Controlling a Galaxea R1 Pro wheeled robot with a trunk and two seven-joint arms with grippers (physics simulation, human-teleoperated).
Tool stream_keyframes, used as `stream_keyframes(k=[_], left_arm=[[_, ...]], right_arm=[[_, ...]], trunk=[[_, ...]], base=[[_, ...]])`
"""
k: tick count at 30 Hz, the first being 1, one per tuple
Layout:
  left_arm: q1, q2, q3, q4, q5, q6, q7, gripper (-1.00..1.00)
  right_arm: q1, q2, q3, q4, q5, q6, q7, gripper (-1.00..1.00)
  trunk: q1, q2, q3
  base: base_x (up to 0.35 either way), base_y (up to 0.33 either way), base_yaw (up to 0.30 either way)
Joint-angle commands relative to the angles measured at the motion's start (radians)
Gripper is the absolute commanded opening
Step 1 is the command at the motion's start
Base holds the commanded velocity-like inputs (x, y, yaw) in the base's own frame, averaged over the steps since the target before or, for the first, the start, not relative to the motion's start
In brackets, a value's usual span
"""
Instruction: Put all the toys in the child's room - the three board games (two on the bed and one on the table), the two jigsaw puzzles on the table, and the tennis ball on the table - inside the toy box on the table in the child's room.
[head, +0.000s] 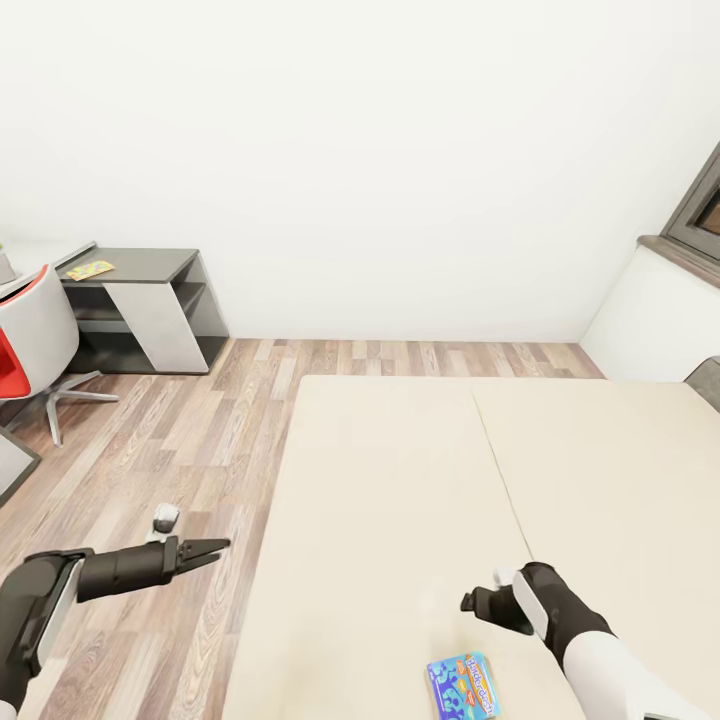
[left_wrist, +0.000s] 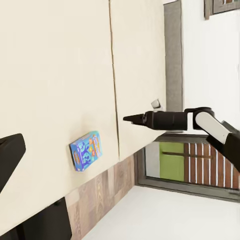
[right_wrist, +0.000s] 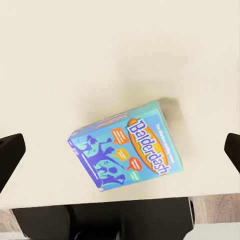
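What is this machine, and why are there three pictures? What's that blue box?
It's a robot with two arms, shown in a computer simulation. The big picture comes from a camera on its head, looking down at its own arms. The other two come from cameras near each gripper, the robot's pinching hands.

The left gripper hangs over the wooden floor beside the bed, is open and holds nothing. The right gripper is above the bed, open and holding nothing.

The blue box is a board game called Balderdash, lying flat on the bed right under the right gripper. Far off there's a desk with a colourful flat thing on it, too small to tell.
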Motion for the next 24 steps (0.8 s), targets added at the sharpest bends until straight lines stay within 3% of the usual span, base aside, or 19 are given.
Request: stream_keyframes(k=[1, 7, 11, 24], left_arm=[[-0.001, 0.002, 0.0, -0.006, 0.002, 0.01, -0.024, 1.0], [0.002, 0.006, -0.001, -0.032, -0.003, 0.007, -0.176, 1.0], [0.003, 0.007, -0.002, -0.038, -0.003, -0.007, -0.181, 1.0], [0.005, 0.0, 0.002, -0.04, 0.001, -0.016, -0.181, 1.0]], right_arm=[[-0.001, -0.002, -0.004, -0.001, -0.004, 0.006, 0.029, 1.0], [-0.001, -0.025, -0.005, -0.002, -0.001, 0.004, 0.186, 1.0], [-0.001, -0.033, -0.004, -0.002, 0.001, 0.003, 0.234, 1.0], [-0.002, -0.034, -0.005, -0.003, 0.002, -0.001, 0.242, 1.0]], trunk=[[0.001, -0.002, -0.002], [0.001, -0.002, -0.002], [0.001, -0.002, -0.002], [0.001, -0.002, -0.003]], base=[[0.0, 0.0, 0.0], [0.0, 0.0, 0.0], [0.0, 0.0, 0.0], [0.0, 0.0, 0.0]])
